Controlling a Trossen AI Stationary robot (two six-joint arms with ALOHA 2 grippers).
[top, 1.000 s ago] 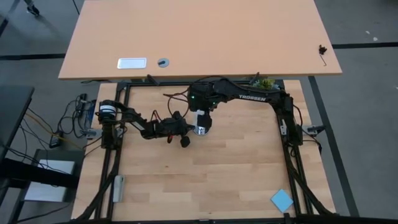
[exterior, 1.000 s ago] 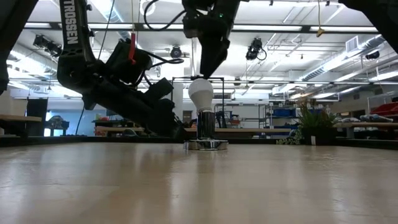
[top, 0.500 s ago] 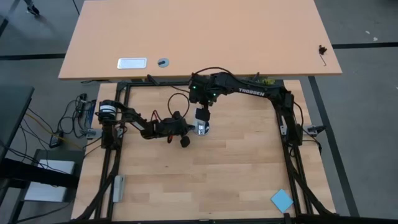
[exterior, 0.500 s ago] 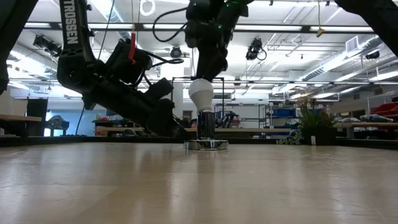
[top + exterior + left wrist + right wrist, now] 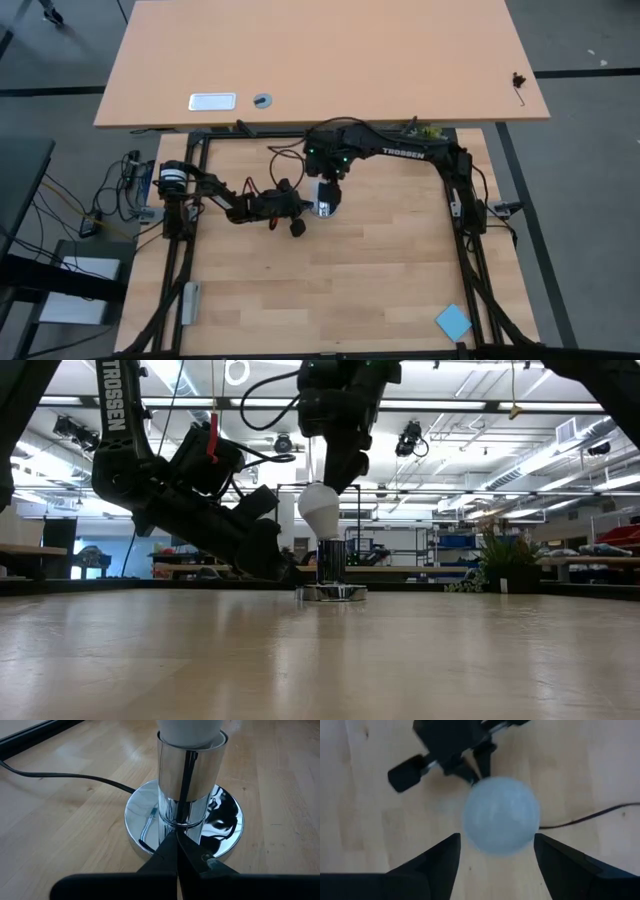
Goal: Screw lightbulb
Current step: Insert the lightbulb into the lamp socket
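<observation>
Here the right gripper (image 5: 495,852) hangs over the lightbulb (image 5: 320,509), fingers apart; left gripper (image 5: 177,851) is shut, its tips against the socket (image 5: 187,815).

Lightbulb (image 5: 501,815) blurred; its screw end hidden.

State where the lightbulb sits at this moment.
In the low view the lightbulb stands in the silver socket at mid-table, directly below the right tool, with the left tool at the socket's base.

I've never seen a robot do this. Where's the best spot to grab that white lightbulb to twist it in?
Probably the lightbulb's round top, from straight above: its narrow end sits in the upright silver socket, leaving only the dome free. The right gripper straddles it there.
</observation>
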